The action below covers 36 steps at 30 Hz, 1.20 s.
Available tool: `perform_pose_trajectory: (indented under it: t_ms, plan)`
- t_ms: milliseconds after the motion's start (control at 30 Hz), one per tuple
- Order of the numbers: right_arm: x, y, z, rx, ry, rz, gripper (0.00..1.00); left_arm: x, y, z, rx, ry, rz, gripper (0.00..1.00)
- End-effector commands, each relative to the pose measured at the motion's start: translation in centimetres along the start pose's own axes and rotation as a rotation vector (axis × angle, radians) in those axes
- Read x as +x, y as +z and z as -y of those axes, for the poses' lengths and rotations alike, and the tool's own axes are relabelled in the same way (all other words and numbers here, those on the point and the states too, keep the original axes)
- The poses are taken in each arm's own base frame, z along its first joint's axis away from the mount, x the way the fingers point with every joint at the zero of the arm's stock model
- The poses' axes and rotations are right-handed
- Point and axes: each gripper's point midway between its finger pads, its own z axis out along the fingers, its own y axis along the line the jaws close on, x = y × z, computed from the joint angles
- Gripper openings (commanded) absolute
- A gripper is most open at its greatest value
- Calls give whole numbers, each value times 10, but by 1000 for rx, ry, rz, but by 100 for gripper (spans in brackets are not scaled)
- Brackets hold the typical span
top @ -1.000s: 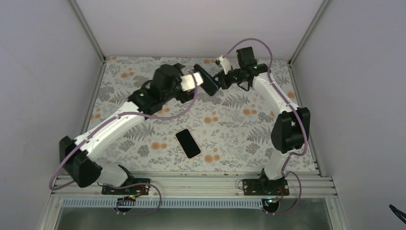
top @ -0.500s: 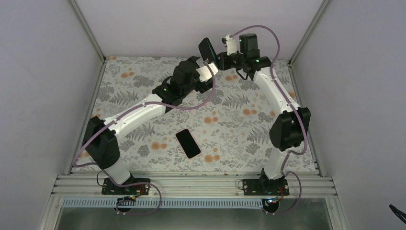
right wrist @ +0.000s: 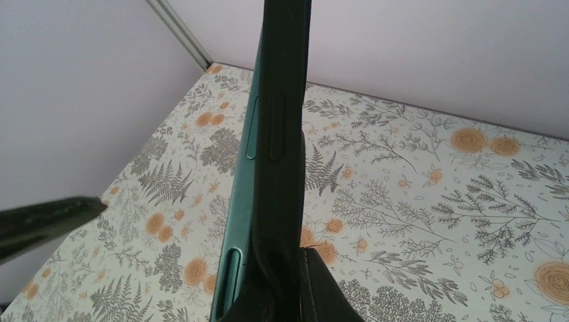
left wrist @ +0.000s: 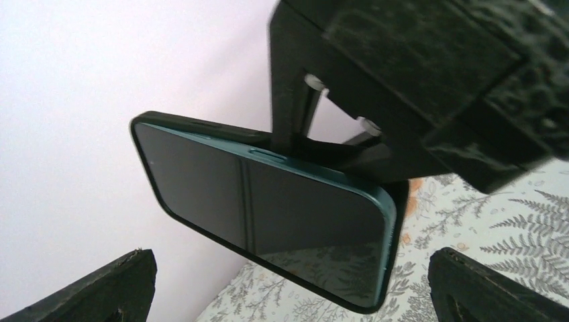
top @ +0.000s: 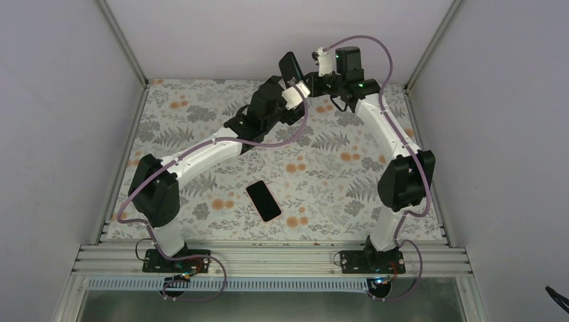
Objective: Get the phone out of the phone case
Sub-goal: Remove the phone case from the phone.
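My right gripper [top: 306,78] is shut on a dark phone in a black case [top: 290,67] and holds it in the air near the back wall. In the right wrist view the phone's teal side [right wrist: 240,201] sits beside the black case [right wrist: 285,100], edge-on between the jaws of my right gripper [right wrist: 295,285]. In the left wrist view the phone's dark screen [left wrist: 268,215] faces the camera. My left gripper [left wrist: 290,261] is open wide just below it, its fingertips [left wrist: 107,285] either side and apart from it. It sits under the phone in the top view [top: 294,86].
A second dark phone [top: 263,200] lies flat on the floral table cover [top: 335,174] near the front centre. The back wall and corner posts stand close behind the held phone.
The left arm has swung right and toward the back, bringing its open gripper under the phone. The right gripper has lifted the cased phone up toward the back wall.
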Motion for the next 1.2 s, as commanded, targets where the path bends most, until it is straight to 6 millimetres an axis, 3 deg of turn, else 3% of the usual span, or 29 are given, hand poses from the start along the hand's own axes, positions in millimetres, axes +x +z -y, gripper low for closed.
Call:
perform_pose_trajectory:
  t_ms: [0, 167, 367, 500, 767, 900, 1167]
  plan:
    - [-29, -9, -19, -45, -39, 91, 3, -15, 0, -24, -95, -53, 51, 99]
    - [-26, -5, -23, -62, -32, 80, 3, -14, 4, -32, -152, -57, 45, 99]
    - [-26, -3, -30, -70, -40, 78, 3, -13, 15, -24, -113, -58, 24, 98]
    - [-25, -1, -28, -55, -41, 78, 3, -18, 10, -18, -65, -75, 44, 98]
    - [-24, 6, -21, -37, -31, 71, 3, -31, -5, -25, -60, -108, 78, 98]
    - [-23, 8, -21, -41, -30, 69, 3, -28, -7, -31, -95, -97, 79, 98]
    - [-25, 4, -23, -41, -31, 76, 3, -8, 9, -38, -162, -86, 19, 98]
